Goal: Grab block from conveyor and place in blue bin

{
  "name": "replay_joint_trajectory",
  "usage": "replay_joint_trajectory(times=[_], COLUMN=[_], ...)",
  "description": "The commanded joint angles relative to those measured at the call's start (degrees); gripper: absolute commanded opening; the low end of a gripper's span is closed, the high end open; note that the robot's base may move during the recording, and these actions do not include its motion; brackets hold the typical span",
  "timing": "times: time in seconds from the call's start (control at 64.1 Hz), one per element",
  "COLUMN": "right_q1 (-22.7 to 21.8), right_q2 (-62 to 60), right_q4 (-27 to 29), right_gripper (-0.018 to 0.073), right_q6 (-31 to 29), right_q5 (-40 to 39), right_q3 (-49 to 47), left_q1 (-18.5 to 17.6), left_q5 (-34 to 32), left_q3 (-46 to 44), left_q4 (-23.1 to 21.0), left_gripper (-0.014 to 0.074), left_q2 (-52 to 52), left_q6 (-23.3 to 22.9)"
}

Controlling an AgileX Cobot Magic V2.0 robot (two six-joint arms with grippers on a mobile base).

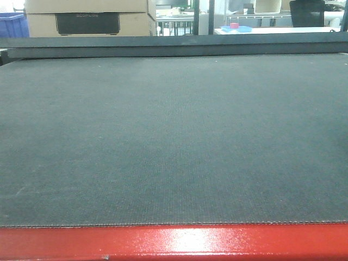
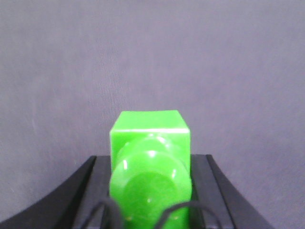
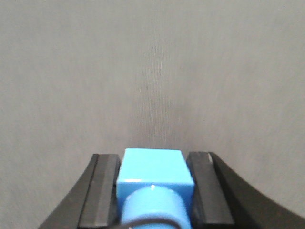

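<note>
In the right wrist view my right gripper [image 3: 153,160] is shut on the block [image 3: 152,174], a bright blue brick whose round stud points at the camera. Black pads [image 3: 106,186] press on both of its sides. Below it lies a grey woven surface [image 3: 152,71]. In the left wrist view my left gripper [image 2: 151,160] is shut on a green brick [image 2: 150,129] of the same shape. The front view shows the conveyor [image 1: 174,136], a dark grey belt with a glossy red frame edge [image 1: 174,242]. No block lies on it there, and neither gripper appears in that view.
Behind the belt's far edge, a blue crate [image 1: 12,24] stands at the far left beside a cardboard box [image 1: 89,19]. A white table with a shallow blue tray [image 1: 237,28] is at the back right.
</note>
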Motion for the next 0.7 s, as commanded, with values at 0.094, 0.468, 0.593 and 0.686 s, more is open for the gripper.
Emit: replay_joint_trajectory(times=[0.094, 0.468, 0.593, 0.686], right_q1=[0.1, 2.02, 2.02, 2.02], right_q2=[-4.09, -11.39, -12.64, -12.77], right_q4=[-0.79, -0.79, -0.79, -0.79], right_gripper=[-0.0154, -0.0154, -0.0154, -0.0154], right_q6=[-0.36, -0.36, -0.36, -0.36], right_q5=[0.47, 0.11, 0.11, 0.11], right_q3=[-5.32, -10.56, -10.56, -10.56], left_q1=[-0.41, -3.32, -3.42, -3.42], left_q5=[-2.41, -3.16, -3.28, -3.28], left_q3=[0.07, 0.07, 0.07, 0.07], left_q4=[-0.4, 1.52, 1.52, 1.63], left_gripper=[-0.0111, -0.0111, -0.0111, -0.0111], left_q2=[-6.32, -9.82, -9.82, -9.82], left_q6=[-0.48, -3.6, -3.6, -3.6])
